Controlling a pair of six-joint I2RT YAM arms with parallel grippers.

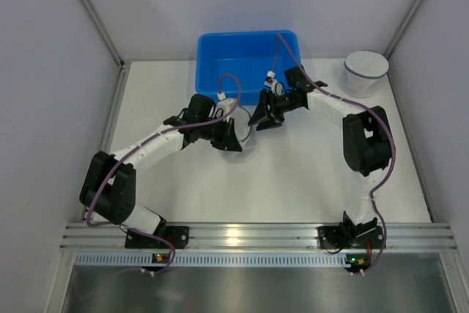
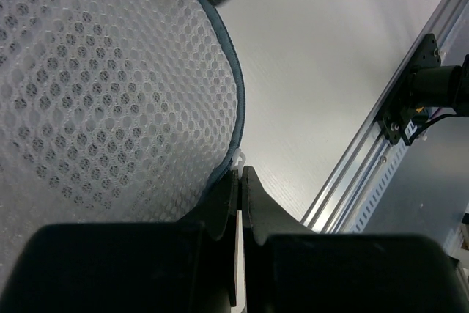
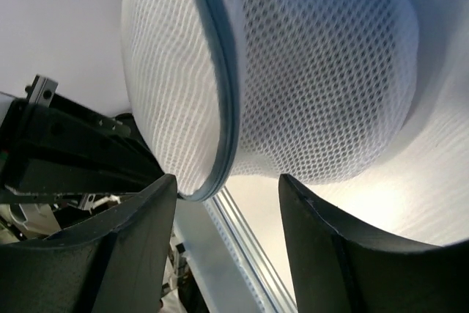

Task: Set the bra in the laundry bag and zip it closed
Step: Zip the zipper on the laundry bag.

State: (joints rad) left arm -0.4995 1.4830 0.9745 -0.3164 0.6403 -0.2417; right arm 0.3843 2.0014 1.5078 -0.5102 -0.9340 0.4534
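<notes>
Count: one white mesh laundry bag [image 2: 110, 93], one blue bin [image 1: 212, 56], one white round tub [image 1: 365, 71], two arms. The bag lies mid-counter [image 1: 293, 181] between both arms. Its contents cannot be made out through the mesh, so the bra is not identifiable. On the left gripper [image 2: 240, 179] the fingers are pinched on the bag's grey-blue zip edge [image 2: 233, 86]. On the right gripper [image 3: 228, 182] the fingers are spread wide, with the bag's domed side just ahead. Both arms reach forward and angle inward.

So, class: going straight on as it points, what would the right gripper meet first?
Probably the mesh laundry bag, its grey-edged rim just ahead of the open right gripper; depth is uncertain.
</notes>
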